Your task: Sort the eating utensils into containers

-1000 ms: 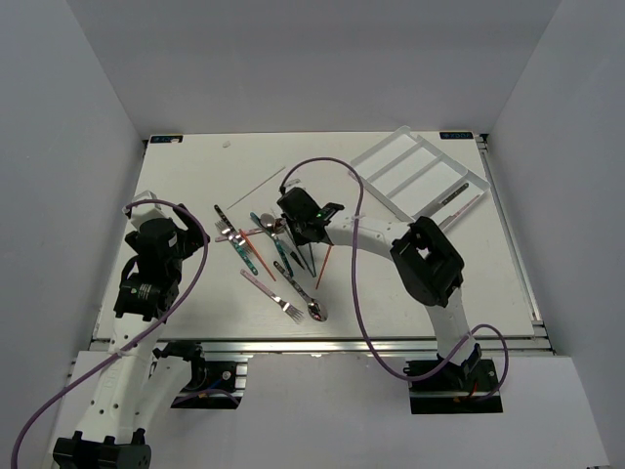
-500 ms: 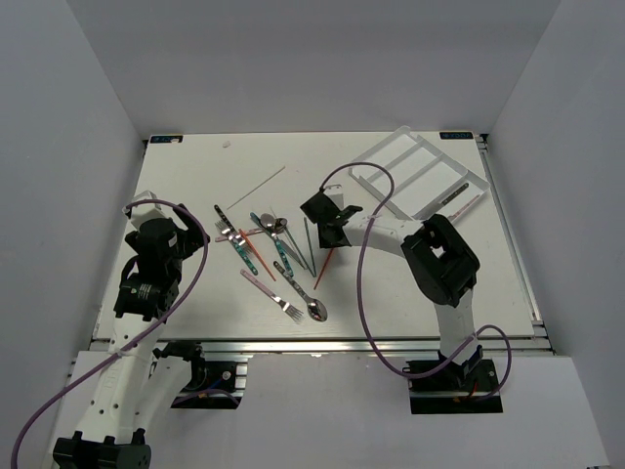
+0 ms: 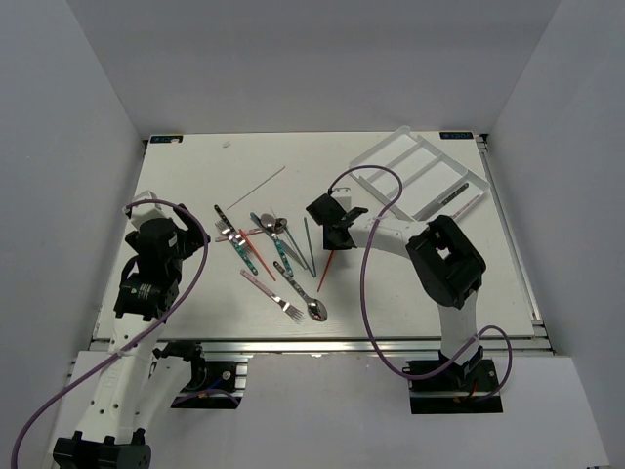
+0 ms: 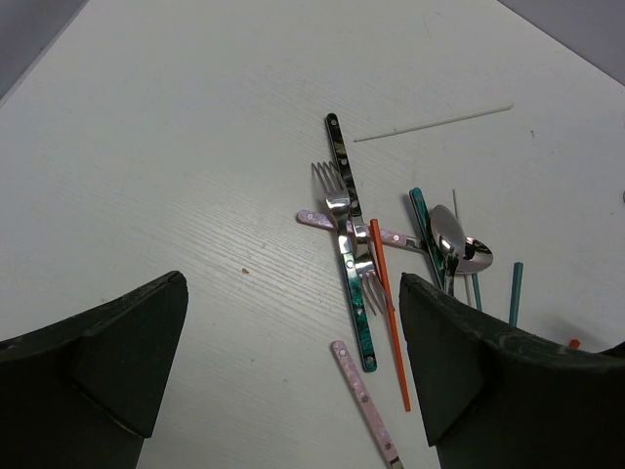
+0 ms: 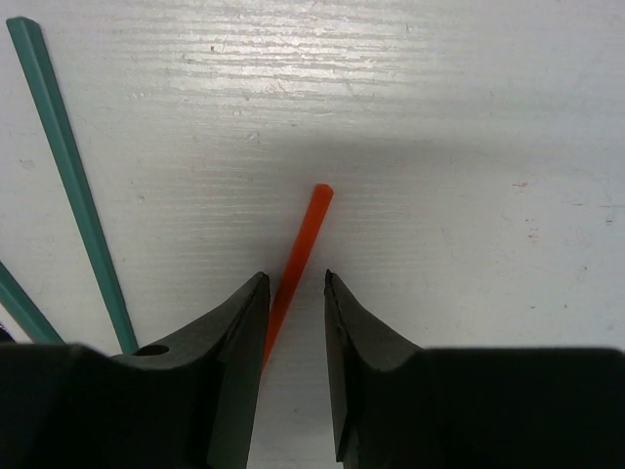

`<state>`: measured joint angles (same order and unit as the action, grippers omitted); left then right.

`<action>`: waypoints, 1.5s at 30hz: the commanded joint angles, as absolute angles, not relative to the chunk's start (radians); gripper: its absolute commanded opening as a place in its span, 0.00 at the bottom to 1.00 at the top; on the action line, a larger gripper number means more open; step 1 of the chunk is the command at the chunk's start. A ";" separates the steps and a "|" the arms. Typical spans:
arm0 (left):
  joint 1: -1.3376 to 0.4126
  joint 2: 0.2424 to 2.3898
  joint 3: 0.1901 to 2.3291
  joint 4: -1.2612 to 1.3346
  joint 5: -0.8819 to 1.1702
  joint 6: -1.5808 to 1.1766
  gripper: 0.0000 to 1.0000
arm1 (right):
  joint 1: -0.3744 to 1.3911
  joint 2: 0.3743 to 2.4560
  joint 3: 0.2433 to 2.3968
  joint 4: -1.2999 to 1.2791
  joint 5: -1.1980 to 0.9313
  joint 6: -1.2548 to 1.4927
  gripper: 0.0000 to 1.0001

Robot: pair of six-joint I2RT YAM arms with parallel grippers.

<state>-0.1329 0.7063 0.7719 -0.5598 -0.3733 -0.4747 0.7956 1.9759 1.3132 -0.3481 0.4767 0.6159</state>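
Note:
The eating utensils (image 3: 273,249) lie in a loose pile at the table's middle: forks, spoons and knives with teal, pink and dark handles, plus thin sticks. An orange stick (image 3: 324,264) lies at the pile's right edge. My right gripper (image 3: 332,230) is low over its upper end. In the right wrist view the gripper (image 5: 295,278) is narrowly open, and the jaws straddle the orange stick (image 5: 303,234) without clamping it. The clear divided tray (image 3: 410,171) sits at the far right. My left gripper (image 3: 161,239) is open and empty left of the pile; it also shows in the left wrist view (image 4: 293,283).
A teal stick (image 5: 68,176) lies just left of my right fingers. A thin white stick (image 3: 256,183) lies apart at the back. A pink-handled utensil (image 3: 459,210) lies along the tray's near edge. A spoon (image 3: 316,311) and a pink fork (image 3: 273,293) lie nearest the front.
My right gripper has moved right, off the middle of the pile, and come down over the orange stick's upper end. The left arm has not moved.

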 commanded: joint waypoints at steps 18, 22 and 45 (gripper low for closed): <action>-0.135 0.690 0.767 -0.546 -0.356 -0.468 0.98 | 0.710 2.108 1.429 -0.446 0.443 0.790 0.00; -0.137 0.684 0.769 -0.546 -0.356 -0.468 0.98 | 0.704 2.089 1.489 -0.460 0.430 0.721 0.00; -0.144 0.712 0.767 -0.548 -0.359 -0.469 0.98 | 0.115 2.083 1.799 -0.354 0.422 0.652 0.00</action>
<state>-0.1398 0.7048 0.7719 -0.5598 -0.3592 -0.4747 0.1638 2.0247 1.7161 -0.3889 0.4377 0.6357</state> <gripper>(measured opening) 0.980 0.023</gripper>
